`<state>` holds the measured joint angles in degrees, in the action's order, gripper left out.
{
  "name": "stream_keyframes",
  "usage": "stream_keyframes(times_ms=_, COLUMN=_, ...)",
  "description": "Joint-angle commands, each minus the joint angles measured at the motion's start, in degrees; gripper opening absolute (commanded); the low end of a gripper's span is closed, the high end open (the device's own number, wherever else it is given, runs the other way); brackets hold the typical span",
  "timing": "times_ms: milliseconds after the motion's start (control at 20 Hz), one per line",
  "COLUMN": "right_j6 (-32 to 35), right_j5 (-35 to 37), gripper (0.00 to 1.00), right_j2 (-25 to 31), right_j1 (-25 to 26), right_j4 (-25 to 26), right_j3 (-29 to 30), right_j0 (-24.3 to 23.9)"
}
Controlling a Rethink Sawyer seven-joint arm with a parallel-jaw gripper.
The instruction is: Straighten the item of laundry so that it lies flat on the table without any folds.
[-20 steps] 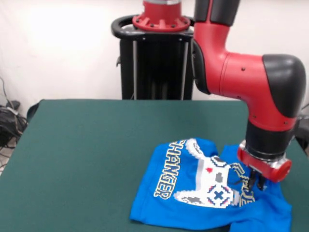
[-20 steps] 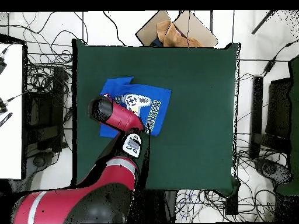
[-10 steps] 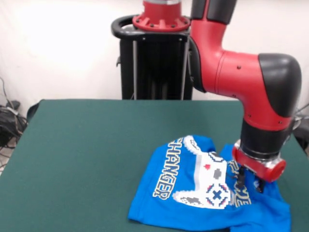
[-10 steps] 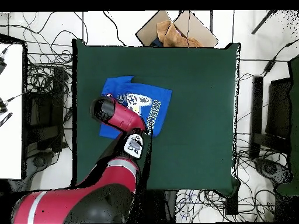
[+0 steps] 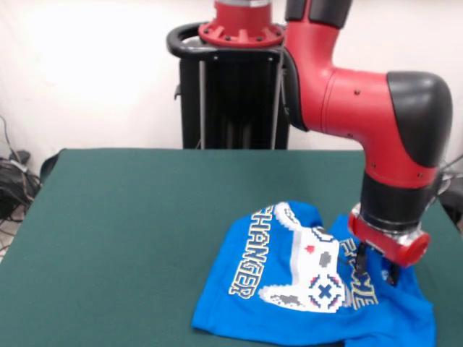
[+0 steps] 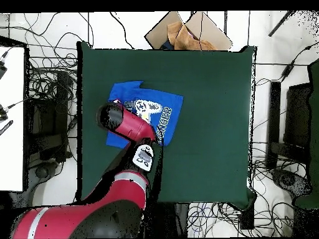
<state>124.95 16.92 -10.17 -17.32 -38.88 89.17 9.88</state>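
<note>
fingers (image 5: pixel 376 269) down on rumpled blue shirt (image 5: pixel 289 289); cannot tell their spread.

Bright, even room light — the white wall (image 5: pixel 94 79) behind glares, overexposed; shadows stay faint.

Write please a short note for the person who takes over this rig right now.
End effector: down on the T-shirt, over the end of the print; open or shut cannot be seen.
T-shirt: print side up on the green table, toward one side, not centred; in the overhead view the arm covers part of it.
Done: most of the print lies spread.
Left: a fold near the end effector and wrinkled cloth around it must be smoothed.
</note>
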Motion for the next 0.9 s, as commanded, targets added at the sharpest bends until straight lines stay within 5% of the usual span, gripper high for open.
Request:
stream_keyframes(times_ms=50, right_j6=12.18, right_j5=1.93, gripper=1.00, right_j2=6.69, right_j1=-9.49, right_j4=-3.82, right_j3=10.70, right_j0=-4.96)
stream_keyframes(times_ms=600, right_j6=7.81, right_j5=5.53, gripper=1.00, right_j2=6.43, right_j1=-18.21, right_j4=0.01, right_j3=16.78, right_j0=-7.09)
stream_keyframes(times_ms=900, right_j6=3.98, right_j5=0.48, gripper=1.00, right_j2=10.37, right_j1=-16.14, right_j4=1.75, right_j3=17.63, right_j0=-11.68)
